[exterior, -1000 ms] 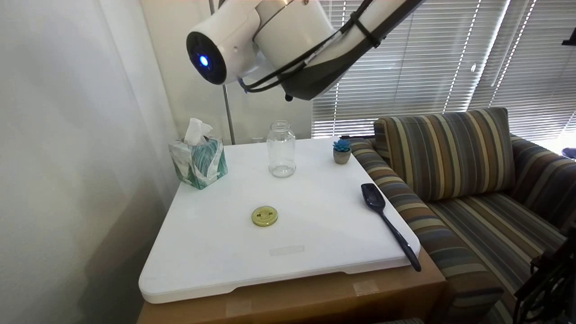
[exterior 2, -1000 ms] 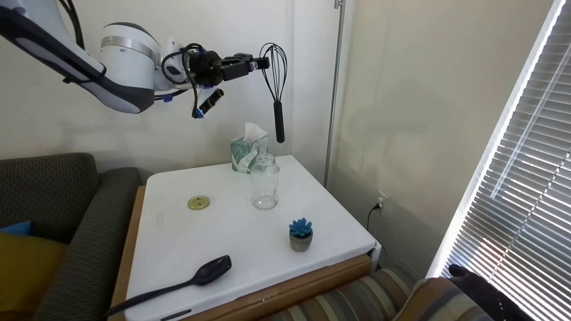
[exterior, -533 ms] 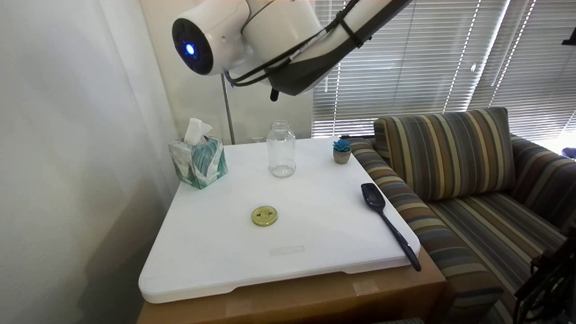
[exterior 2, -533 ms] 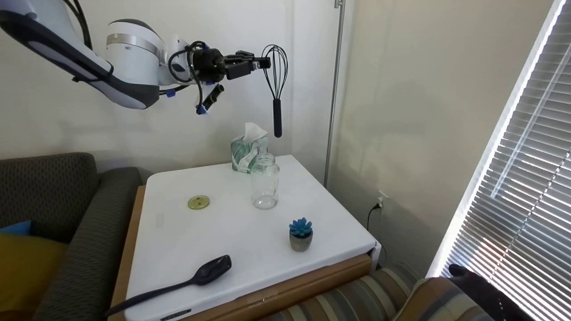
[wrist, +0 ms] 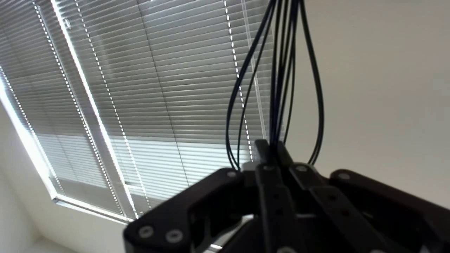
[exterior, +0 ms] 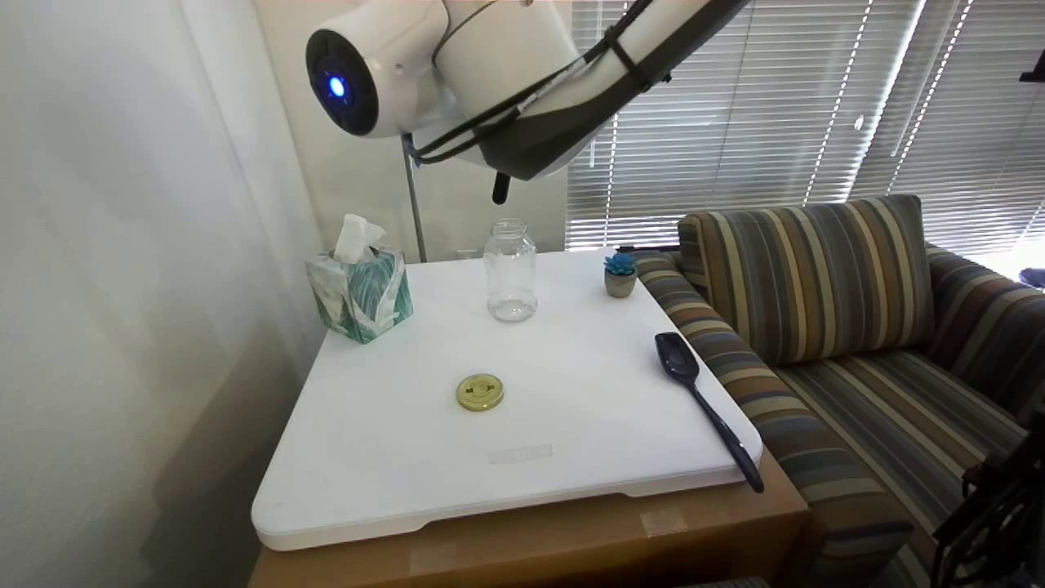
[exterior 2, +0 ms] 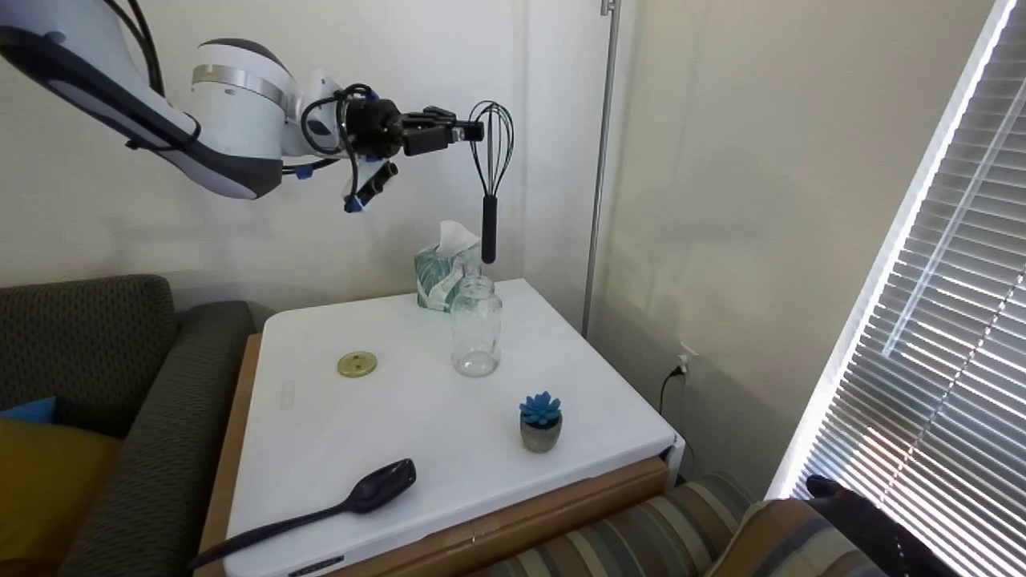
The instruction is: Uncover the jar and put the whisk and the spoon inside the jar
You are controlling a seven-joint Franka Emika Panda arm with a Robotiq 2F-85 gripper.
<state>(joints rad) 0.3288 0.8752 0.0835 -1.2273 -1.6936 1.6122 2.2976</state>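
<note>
while above jar [exterior 2: 477, 332], whisk [exterior 2: 490, 210] (in gripper [wrist: 272, 151])

You were looking at what seemed a home's living room — a brown-striped fabric armchair [exterior: 816, 318], a dark grey sofa [exterior 2: 172, 401] with a mustard-yellow cushion [exterior 2: 56, 489], pale slatted window blinds [exterior: 775, 106] and a teal-and-white patterned tissue box [exterior: 363, 294] told you so.

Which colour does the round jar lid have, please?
Yellow-green, slightly golden. The round jar lid shows best in an exterior view, lying flat.

Black pincer [wrist: 272, 149] clamped on wire whisk [wrist: 274, 105]; blinds [wrist: 190, 88], pale wall [wrist: 379, 88] behind.
</note>
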